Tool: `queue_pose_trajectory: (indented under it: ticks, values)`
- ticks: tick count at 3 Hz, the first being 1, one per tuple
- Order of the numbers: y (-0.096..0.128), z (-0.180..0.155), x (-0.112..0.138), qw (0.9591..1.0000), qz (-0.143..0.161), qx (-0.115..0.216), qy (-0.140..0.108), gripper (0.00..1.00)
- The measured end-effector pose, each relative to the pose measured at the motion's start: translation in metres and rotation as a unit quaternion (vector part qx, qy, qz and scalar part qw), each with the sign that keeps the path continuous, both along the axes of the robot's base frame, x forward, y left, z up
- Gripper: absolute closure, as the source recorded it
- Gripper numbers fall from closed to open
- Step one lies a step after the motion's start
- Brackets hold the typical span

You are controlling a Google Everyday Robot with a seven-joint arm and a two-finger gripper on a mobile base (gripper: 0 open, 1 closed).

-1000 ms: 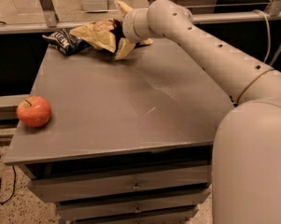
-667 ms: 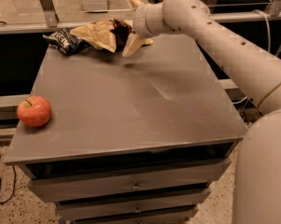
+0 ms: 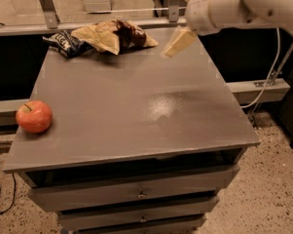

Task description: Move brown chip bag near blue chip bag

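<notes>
Gripper [image 3: 181,16] apart from the bags, over the table [image 3: 136,106]
It hangs above the far right corner, fingers spread wide and holding nothing; the brown chip bag [image 3: 112,35] lies at the far edge, its left tip touching the blue chip bag [image 3: 64,42]; an apple [image 3: 34,116] sits front left

The brown chip bag [image 3: 112,35] lies crumpled at the far edge of the grey drawer cabinet [image 3: 136,106], its left end just beside the blue chip bag [image 3: 64,42]. The gripper [image 3: 178,21] hangs above the far right corner, fingers spread, clear of the bag. A red apple [image 3: 34,116] sits near the left edge.
</notes>
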State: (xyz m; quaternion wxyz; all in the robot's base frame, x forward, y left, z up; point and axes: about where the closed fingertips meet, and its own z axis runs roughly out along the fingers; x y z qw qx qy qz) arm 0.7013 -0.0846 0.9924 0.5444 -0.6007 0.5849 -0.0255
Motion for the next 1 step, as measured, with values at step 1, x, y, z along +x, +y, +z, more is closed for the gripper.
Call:
queue_pose_trajectory:
  ticks: [1]
  values:
    - [-0.0167, 0.0028, -0.0066, 0.9999, -0.01, 0.003, 0.003, 0.0]
